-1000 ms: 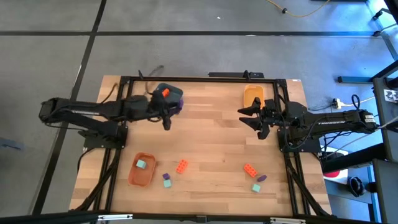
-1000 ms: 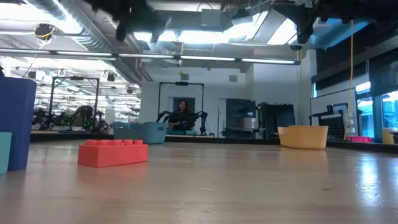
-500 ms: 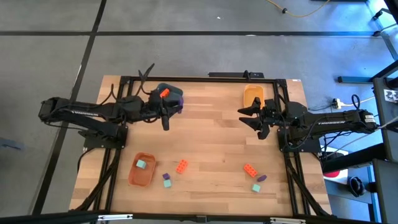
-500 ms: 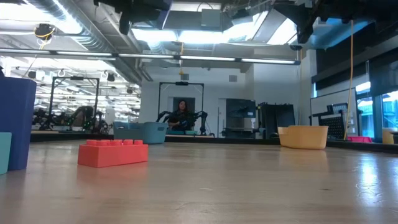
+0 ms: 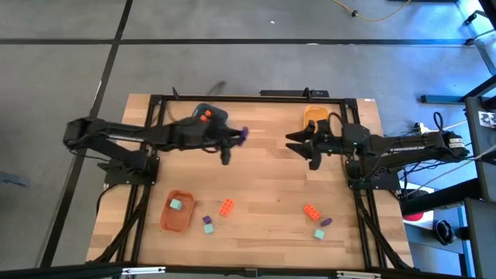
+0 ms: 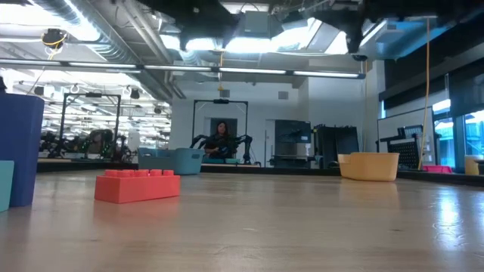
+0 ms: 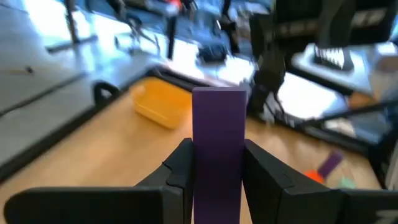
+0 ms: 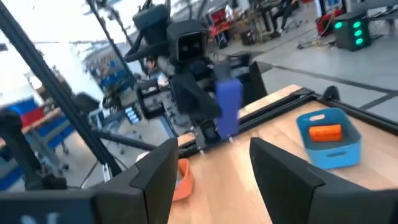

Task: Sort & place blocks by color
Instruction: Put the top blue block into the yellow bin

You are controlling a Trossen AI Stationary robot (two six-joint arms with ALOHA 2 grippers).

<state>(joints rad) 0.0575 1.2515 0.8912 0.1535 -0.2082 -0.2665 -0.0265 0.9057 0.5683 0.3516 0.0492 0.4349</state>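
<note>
A tall purple plastic brick (image 7: pixel 218 149) stands upright at frame centre, clamped between dark fingers. An orange-red brick (image 5: pixel 204 116) lies in the upper-left blue bowl and a teal one (image 5: pixel 177 204) in the lower-left orange bowl. Loose along the bottom lie orange-red (image 5: pixel 226 207), purple (image 5: pixel 208 221), teal (image 5: pixel 208 229), orange-red (image 5: pixel 311 211), purple (image 5: pixel 326 222) and teal (image 5: pixel 318 233) bricks.

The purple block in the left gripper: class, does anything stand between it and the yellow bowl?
Nothing visible does. The left gripper holds the purple block above bare wood, and the table between it and the yellow bowl is unobstructed; the right gripper hovers nearby.
</note>
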